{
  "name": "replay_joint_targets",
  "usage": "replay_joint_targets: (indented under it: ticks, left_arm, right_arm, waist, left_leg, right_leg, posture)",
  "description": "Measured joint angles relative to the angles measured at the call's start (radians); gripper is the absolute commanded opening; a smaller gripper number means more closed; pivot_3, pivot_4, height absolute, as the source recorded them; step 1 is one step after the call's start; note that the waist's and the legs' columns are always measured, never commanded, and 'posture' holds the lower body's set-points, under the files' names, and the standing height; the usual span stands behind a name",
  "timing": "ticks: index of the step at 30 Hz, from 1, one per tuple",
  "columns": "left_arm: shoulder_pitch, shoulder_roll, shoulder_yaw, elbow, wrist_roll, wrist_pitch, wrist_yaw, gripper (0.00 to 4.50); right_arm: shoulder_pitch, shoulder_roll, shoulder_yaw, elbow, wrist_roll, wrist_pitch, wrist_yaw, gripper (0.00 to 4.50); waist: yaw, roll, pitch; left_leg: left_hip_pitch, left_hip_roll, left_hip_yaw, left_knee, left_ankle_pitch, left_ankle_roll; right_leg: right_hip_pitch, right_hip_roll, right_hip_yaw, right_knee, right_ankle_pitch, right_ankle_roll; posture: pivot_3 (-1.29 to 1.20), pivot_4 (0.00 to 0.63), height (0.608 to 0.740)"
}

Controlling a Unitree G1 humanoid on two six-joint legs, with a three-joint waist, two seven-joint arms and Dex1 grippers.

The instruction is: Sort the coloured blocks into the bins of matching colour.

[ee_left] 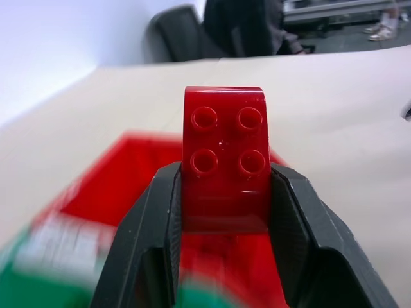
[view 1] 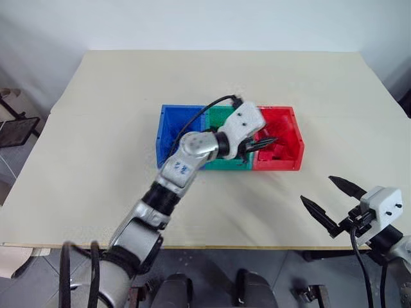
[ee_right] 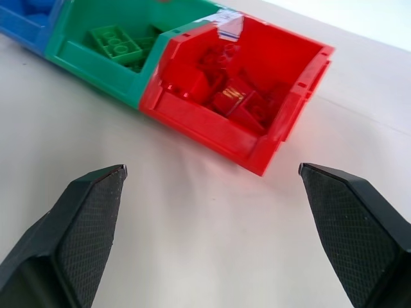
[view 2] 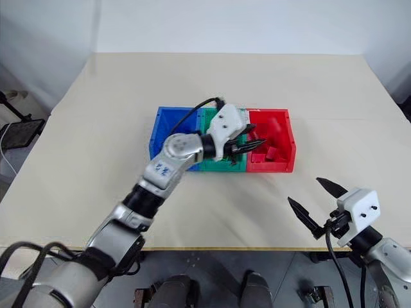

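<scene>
Three joined bins stand in a row at mid-table: the blue bin (view 1: 168,128), the green bin (view 1: 220,116) and the red bin (view 1: 290,138). My left gripper (view 1: 263,144) hovers over the near edge where green meets red, shut on a red studded block (ee_left: 225,160), pointing toward the red bin. Several red blocks (ee_right: 234,96) lie in the red bin and green blocks (ee_right: 115,42) lie in the green one. My right gripper (view 1: 317,190) hangs open above the table's front right, apart from the bins, with nothing between its fingers.
The beige table (view 1: 96,128) spreads wide around the bins, with its front edge close under my right gripper. Dark chairs (ee_left: 192,32) stand beyond the far side in the left wrist view.
</scene>
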Motion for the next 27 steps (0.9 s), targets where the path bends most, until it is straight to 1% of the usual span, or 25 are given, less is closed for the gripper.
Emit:
replay_joint_targets:
  ticks: [2, 4, 6, 9, 10, 13, 16, 18, 20, 22, 23, 24, 25, 27]
  left_arm:
    - [-0.105, -0.036, 0.001, 0.194, 0.04, -0.065, 0.005, 2.2]
    - [-0.169, -0.061, 0.021, 0.339, 0.062, -0.1, 0.032, 2.78]
    - [-0.183, -0.067, 0.039, 0.4, 0.067, -0.126, 0.029, 3.42]
    - [-0.176, -0.051, 0.069, 0.419, 0.066, -0.177, -0.024, 4.41]
    - [-0.174, -0.038, 0.076, 0.409, 0.065, -0.195, -0.043, 4.49]
    - [-0.139, 0.014, 0.111, 0.32, 0.057, -0.214, -0.091, 4.49]
    - [-0.032, 0.096, 0.139, 0.149, 0.031, -0.197, -0.157, 4.49]
    - [0.085, 0.179, 0.151, -0.003, 0.014, -0.171, -0.204, 4.49]
    - [0.177, 0.233, 0.172, -0.113, -0.012, -0.128, -0.241, 4.49]
    - [0.3, 0.313, 0.192, -0.276, -0.063, -0.11, -0.306, 4.49]
    - [0.414, 0.396, 0.214, -0.393, -0.09, -0.118, -0.354, 4.49]
    - [0.507, 0.463, 0.234, -0.459, -0.101, -0.121, -0.387, 4.49]
    - [0.587, 0.512, 0.259, -0.505, -0.111, -0.114, -0.403, 4.49]
    - [0.702, 0.561, 0.308, -0.572, -0.126, -0.075, -0.401, 4.49]
  right_arm:
    - [0.014, 0.012, 0.003, -0.027, 0.0, 0.0, -0.013, 4.5]
    - [0.017, 0.026, 0.005, -0.049, 0.001, 0.001, -0.028, 4.5]
    - [0.016, 0.037, 0.007, -0.055, 0.002, 0.001, -0.043, 4.5]
    - [0.009, 0.039, 0.024, -0.055, -0.001, 0.002, -0.051, 4.5]
    - [-0.002, 0.039, 0.037, -0.055, -0.002, 0.002, -0.051, 4.5]
    - [-0.057, 0.019, 0.066, -0.049, -0.004, 0.003, -0.043, 4.5]
    - [-0.121, -0.023, 0.097, -0.032, -0.003, 0.002, -0.001, 4.5]
    - [-0.16, -0.058, 0.125, 0.001, -0.003, 0.001, 0.045, 4.5]
    - [-0.183, -0.077, 0.143, 0.038, -0.004, 0.001, 0.083, 4.5]
    - [-0.233, -0.101, 0.177, 0.078, -0.004, -0.005, 0.134, 4.5]
    - [-0.286, -0.119, 0.207, 0.113, -0.005, -0.013, 0.174, 4.5]
    - [-0.313, -0.133, 0.214, 0.138, -0.005, -0.022, 0.2, 4.5]
    - [-0.341, -0.143, 0.223, 0.166, -0.005, -0.026, 0.223, 4.5]
    - [-0.387, -0.156, 0.239, 0.226, -0.009, -0.039, 0.261, 4.5]
  waist:
    - [0.002, -0.001, 0.0]
    - [0.001, -0.001, 0.0]
    - [0.0, -0.001, 0.0]
    - [0.0, -0.001, 0.0]
    - [0.0, -0.001, 0.0]
    - [-0.004, 0.0, 0.0]
    - [-0.015, 0.0, 0.0]
    - [-0.025, 0.0, 0.0]
    - [-0.026, 0.0, 0.0]
    - [-0.029, 0.001, 0.0]
    - [-0.04, 0.001, 0.0]
    - [-0.049, 0.001, -0.001]
    - [-0.054, 0.001, 0.0]
    - [-0.046, 0.001, 0.0]
  left_leg:
    - [0.0, 0.0, 0.0, 0.0, 0.0, 0.001]
    - [-0.001, 0.0, 0.001, 0.0, 0.0, 0.002]
    - [-0.001, 0.0, 0.001, -0.001, 0.0, 0.002]
    - [-0.001, 0.0, 0.001, 0.0, 0.0, 0.002]
    - [-0.001, 0.0, 0.001, 0.0, 0.0, 0.002]
    - [-0.001, 0.0, 0.0, 0.0, 0.0, 0.002]
    - [0.0, 0.001, 0.0, 0.0, 0.0, 0.002]
    - [0.0, 0.001, -0.001, 0.0, 0.0, 0.002]
    - [0.0, 0.001, -0.002, 0.0, 0.0, 0.002]
    - [0.0, 0.001, -0.002, 0.0, 0.0, 0.001]
    - [0.002, 0.002, -0.002, 0.0, -0.001, 0.0]
    - [0.002, 0.003, -0.002, -0.001, -0.001, 0.0]
    - [0.002, 0.004, -0.003, -0.001, -0.001, 0.0]
    - [0.001, 0.004, -0.005, 0.001, -0.001, 0.0]
  right_leg:
    - [0.0, 0.0, 0.0, -0.002, 0.0, 0.0]
    - [0.0, 0.0, 0.0, -0.003, 0.0, 0.0]
    - [0.0, 0.0, 0.0, -0.003, 0.0, 0.0]
    - [-0.001, 0.0, 0.0, -0.002, 0.0, 0.0]
    - [-0.001, 0.0, 0.0, -0.002, 0.0, 0.0]
    - [-0.001, 0.0, 0.0, -0.001, 0.0, 0.0]
    - [-0.001, 0.0, 0.0, 0.001, 0.0, 0.0]
    - [-0.001, 0.0, -0.001, 0.002, 0.0, 0.0]
    - [-0.001, 0.0, -0.002, 0.003, 0.0, 0.0]
    - [-0.001, -0.001, -0.002, 0.003, 0.0, 0.001]
    - [-0.001, 0.0, -0.002, 0.003, 0.0, 0.001]
    - [-0.001, 0.0, -0.002, 0.004, 0.0, 0.001]
    - [-0.001, 0.0, -0.003, 0.005, 0.0, 0.0]
    - [0.0, 0.0, -0.004, 0.005, 0.0, 0.0]
  posture:
    - [0.0, 0.15, 0.74]
    - [0.0, 0.15, 0.74]
    - [0.0, 0.15, 0.74]
    - [0.0, 0.15, 0.74]
    - [0.0, 0.15, 0.74]
    - [0.0, 0.15, 0.74]
    - [0.0, 0.15, 0.74]
    - [0.0, 0.15, 0.74]
    - [0.0, 0.15, 0.74]
    - [0.0, 0.15, 0.74]
    - [0.0, 0.15, 0.74]
    - [0.0, 0.15, 0.74]
    - [0.0, 0.15, 0.74]
    - [0.0, 0.15, 0.74]
